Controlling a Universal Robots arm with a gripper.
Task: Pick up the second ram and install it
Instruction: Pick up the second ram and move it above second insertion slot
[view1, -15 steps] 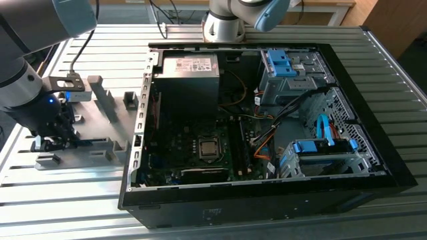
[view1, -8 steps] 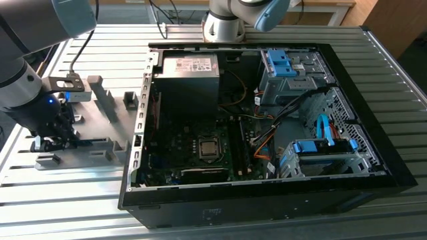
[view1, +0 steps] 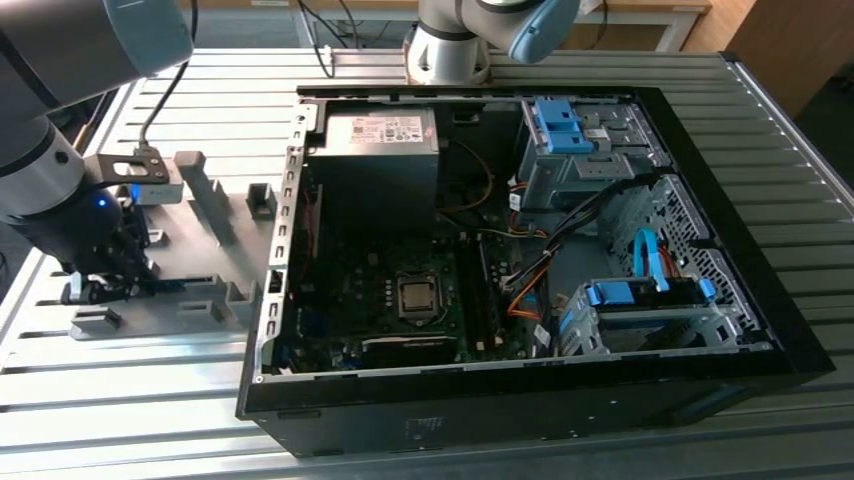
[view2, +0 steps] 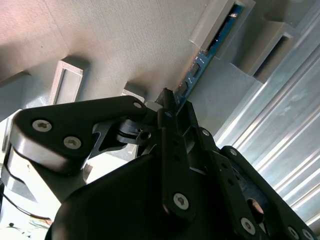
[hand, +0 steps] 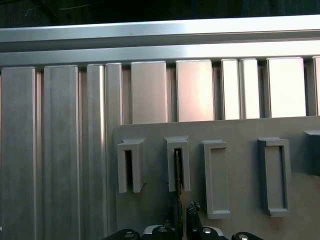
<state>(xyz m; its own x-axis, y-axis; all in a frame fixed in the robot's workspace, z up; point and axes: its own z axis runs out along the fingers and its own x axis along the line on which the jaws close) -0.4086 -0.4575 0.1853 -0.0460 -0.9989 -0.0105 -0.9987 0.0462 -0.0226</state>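
Second ram (view2: 200, 65) stands on edge in a slot of the grey holder (hand: 240, 165), which lies on the slatted metal surface (view1: 134, 400) at the exterior view's left, beside the open computer case (view1: 694, 130). The tool (view2: 177, 102) is down at the holder with the stick running in between its two sides. Whether it has clamped the board or stands slightly apart cannot be told.

The likely trouble is a grip off the board's midline or at a tilt. A pull out of line with the slot could make the thin stick bind against the slot walls, twist, or drag the holder up with it.

Counted: one stick, one tool and one case. The first wrist view shows four slotted blocks whole and a fifth at the frame's edge.
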